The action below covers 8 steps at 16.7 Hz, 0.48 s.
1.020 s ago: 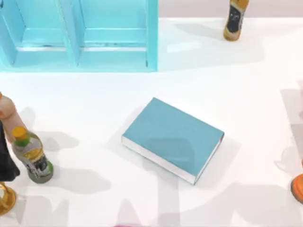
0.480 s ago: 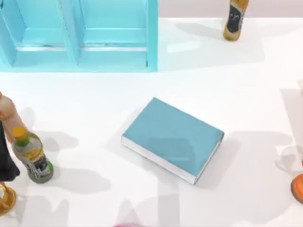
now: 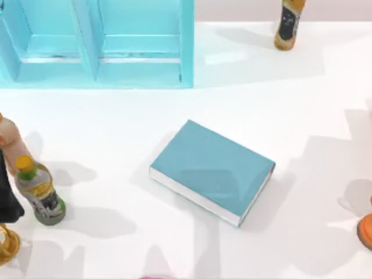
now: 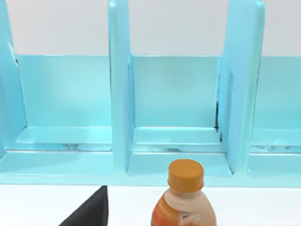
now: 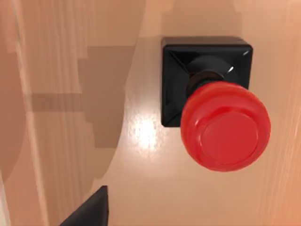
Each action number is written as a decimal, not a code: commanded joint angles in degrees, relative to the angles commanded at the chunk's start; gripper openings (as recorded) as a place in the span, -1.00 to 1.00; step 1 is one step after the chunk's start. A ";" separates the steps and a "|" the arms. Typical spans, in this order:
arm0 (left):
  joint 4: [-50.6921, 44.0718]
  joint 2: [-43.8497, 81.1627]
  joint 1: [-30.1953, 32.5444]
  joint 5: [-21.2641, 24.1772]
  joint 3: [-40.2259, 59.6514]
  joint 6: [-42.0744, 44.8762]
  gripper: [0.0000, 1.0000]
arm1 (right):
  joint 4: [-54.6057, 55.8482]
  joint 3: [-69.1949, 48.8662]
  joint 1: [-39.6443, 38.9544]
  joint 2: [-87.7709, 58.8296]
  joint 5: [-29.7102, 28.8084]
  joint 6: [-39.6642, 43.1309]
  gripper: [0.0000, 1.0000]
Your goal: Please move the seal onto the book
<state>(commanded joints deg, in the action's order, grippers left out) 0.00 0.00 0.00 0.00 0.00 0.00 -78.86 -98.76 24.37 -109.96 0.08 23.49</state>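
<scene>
The table (image 3: 290, 104) is white and glossy, crossed by soft grey shadows, with a pale wall behind it. A light-blue shelf unit (image 3: 96, 43) stands at the far left, and the book (image 3: 212, 171) lies flat near the middle, teal cover up, turned at an angle with its white page edges facing the near side.

Much sits cut off at the edges: a green-labelled bottle (image 3: 38, 192) stands near the left side beside a dark shape (image 3: 9, 195) and a gold object (image 3: 7, 244), an amber bottle (image 3: 288, 23) stands at the far edge, and an orange thing (image 3: 366, 229) shows at the right edge — none of the partial shapes can be identified.

The right wrist view looks straight down on the seal (image 5: 214, 110), black base and red knob, standing on a peach-toned surface. The left wrist view faces the shelf over an orange-capped bottle (image 4: 184, 197). Whether either gripper is open or closed cannot be told.

Since a second ago the book has not shifted — only the shadows at the right have moved.
</scene>
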 joint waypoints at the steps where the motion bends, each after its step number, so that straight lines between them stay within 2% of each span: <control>1: 0.00 0.00 0.00 0.00 0.00 0.00 1.00 | 0.00 0.00 0.00 0.00 0.00 0.00 1.00; 8: 0.00 0.00 0.00 0.00 0.00 0.00 1.00 | 4.31 4.16 -0.21 -0.51 0.00 -0.24 1.00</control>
<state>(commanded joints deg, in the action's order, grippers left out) 0.00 0.00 0.00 0.00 0.00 0.00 -74.55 -94.60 24.16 -110.46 0.08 23.25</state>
